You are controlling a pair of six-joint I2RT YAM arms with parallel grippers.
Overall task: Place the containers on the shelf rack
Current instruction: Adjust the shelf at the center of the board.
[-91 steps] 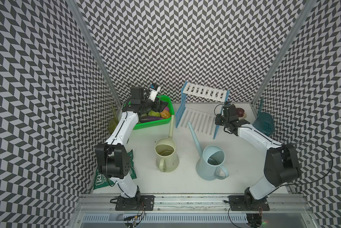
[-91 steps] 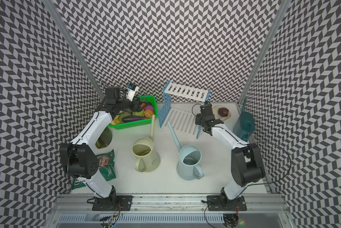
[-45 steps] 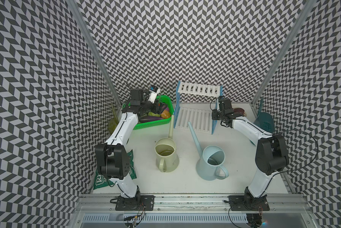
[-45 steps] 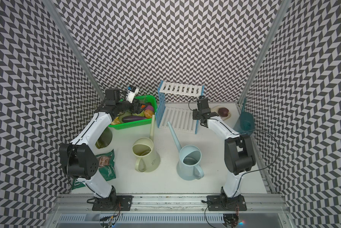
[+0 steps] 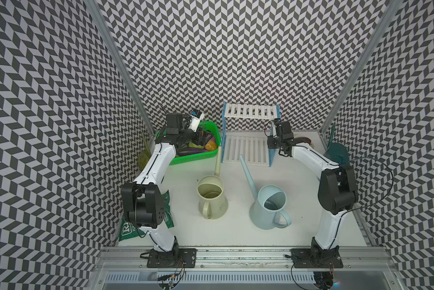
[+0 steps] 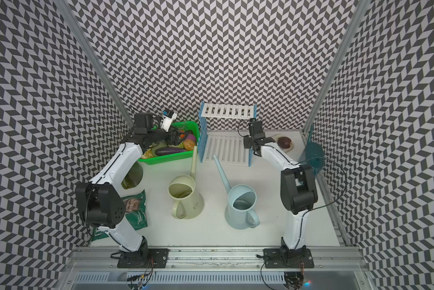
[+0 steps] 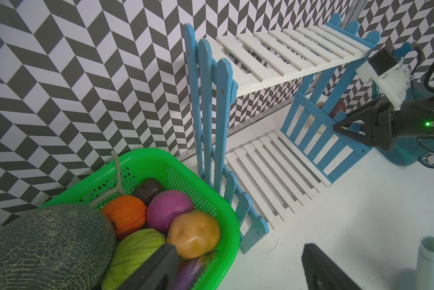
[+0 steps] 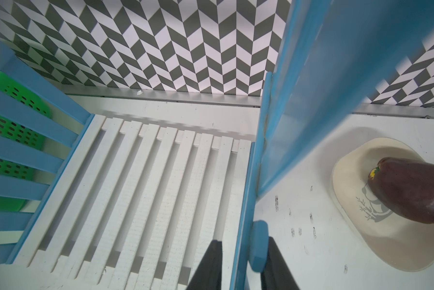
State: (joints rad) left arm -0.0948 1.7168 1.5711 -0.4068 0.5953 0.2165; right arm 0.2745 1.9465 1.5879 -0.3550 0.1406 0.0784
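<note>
The shelf rack (image 5: 246, 150) stands upright at the back, white slats between blue side panels. My right gripper (image 8: 244, 263) is shut on its right side panel (image 5: 271, 153), one finger on each face. My left gripper (image 7: 236, 271) hangs open and empty over the green basket's corner. Of the containers, the cream can (image 5: 212, 198) and pale blue can (image 5: 270, 206) stand mid-table, spouts toward the rack. The olive-green can (image 6: 133, 175) sits behind my left arm. By the right wall stands the dark teal can (image 6: 313, 157). Both shelves are bare.
A green mesh basket (image 5: 195, 158) of produce sits just left of the rack, nearly touching it. A cream plate (image 8: 356, 200) with a dark red fruit (image 6: 283, 144) lies right of the rack. A green snack bag (image 6: 135, 211) lies by my left arm's base.
The rack, skewed and leaning a second ago, has been swung square to the back wall and shifted left toward the basket, with my right gripper on its panel. My left arm barely moved.
</note>
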